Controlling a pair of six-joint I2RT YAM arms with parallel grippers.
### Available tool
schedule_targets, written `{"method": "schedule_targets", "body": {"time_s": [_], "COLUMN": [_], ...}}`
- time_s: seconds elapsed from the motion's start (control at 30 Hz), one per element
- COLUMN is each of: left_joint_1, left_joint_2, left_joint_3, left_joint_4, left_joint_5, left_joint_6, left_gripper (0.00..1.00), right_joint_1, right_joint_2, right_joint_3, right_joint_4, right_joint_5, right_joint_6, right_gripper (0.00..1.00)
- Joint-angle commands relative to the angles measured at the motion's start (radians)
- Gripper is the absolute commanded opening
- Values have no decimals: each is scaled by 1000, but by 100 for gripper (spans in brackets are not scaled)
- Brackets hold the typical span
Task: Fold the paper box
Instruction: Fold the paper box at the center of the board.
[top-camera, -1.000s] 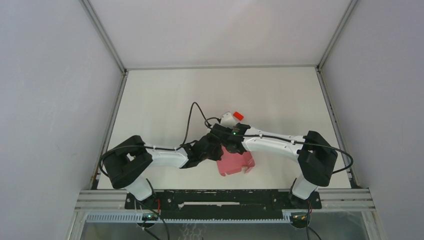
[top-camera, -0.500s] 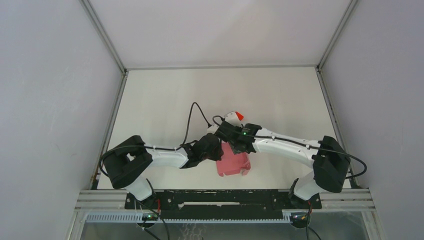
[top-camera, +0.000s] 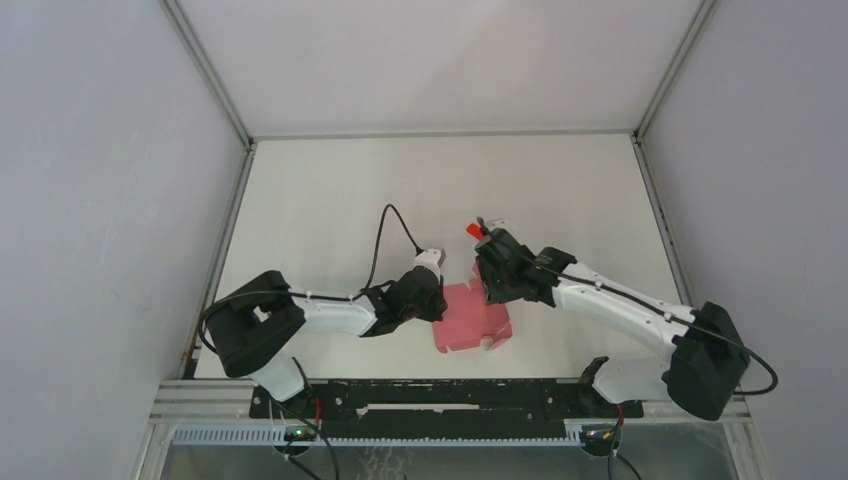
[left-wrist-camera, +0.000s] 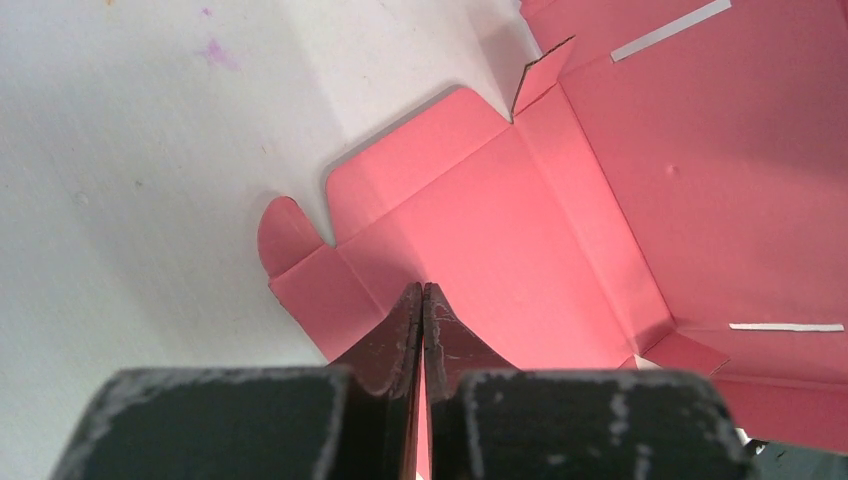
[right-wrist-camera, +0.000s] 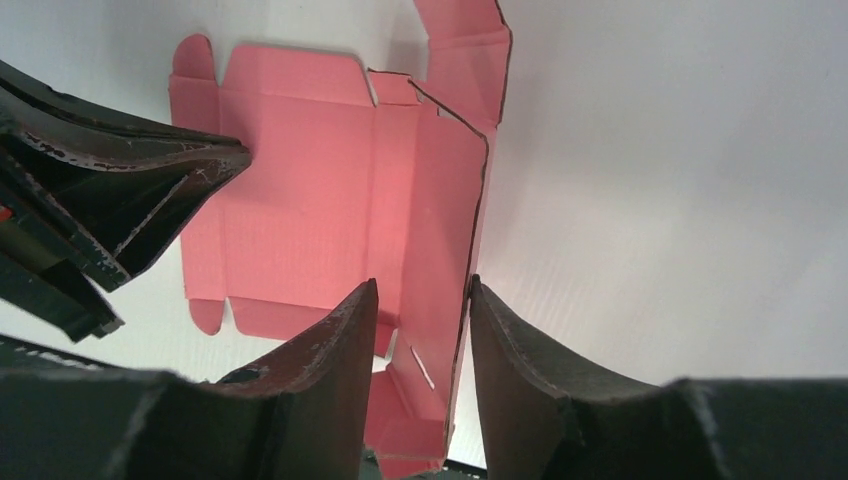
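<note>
Located the paper box (top-camera: 470, 318) on the white bench (top-camera: 330, 190), near the front edge, just ahead of the arm bases and between the two wrists. Pink card, mostly flat and unfolded, with creases and small rounded tabs visible along its edges. Noted one long side panel raised, standing close to upright along the box's right side, and pale slits in the card near it.

Found the left gripper (left-wrist-camera: 422, 292) low over the bench at the box's left edge. Jaws pressed together with nothing between them, tips resting on the flat card at that edge. Same pose seen from the right wrist camera, with dark fingertips (right-wrist-camera: 190, 165) meeting on the card's border.

Found the right gripper (right-wrist-camera: 422, 290) above the box's right side, pointing down, jaws about half apart. Raised panel standing in the gap, its top edge close against one finger (right-wrist-camera: 530, 360) and clear of the other. Not clamped on the card, only straddling it.

Spotted a small red block (top-camera: 474, 231) just beyond the right wrist in the overhead view. Impossible to tell whether touching the arm. Black cable (top-camera: 385, 235) looping up from the left arm over the bench behind the left wrist.
</note>
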Motion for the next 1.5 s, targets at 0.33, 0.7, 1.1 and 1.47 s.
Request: {"method": "schedule_targets", "body": {"time_s": [0.33,0.7,1.1,1.47], "left_joint_1": [-1,0,0,0], "left_joint_2": [51,58,64,69], "left_joint_3": [-22,-22,-20,-17], "left_joint_4": [-63,-62,-60,-59], "left_joint_5": [33,36,35,40], "left_joint_6": [23,22,22,22], "left_gripper": [6,6,6,6], "right_joint_1": [-308,-425,-405,-356], "right_joint_2": [-264,-247,-141,-153], "right_joint_3": [-163,-231,-238,-229], "right_joint_4": [111,154,195,178], "right_joint_5": [-199,-139,-151,-149], "right_joint_6": [-2,10,-5,-6], "right_gripper": [38,3,1,1]}}
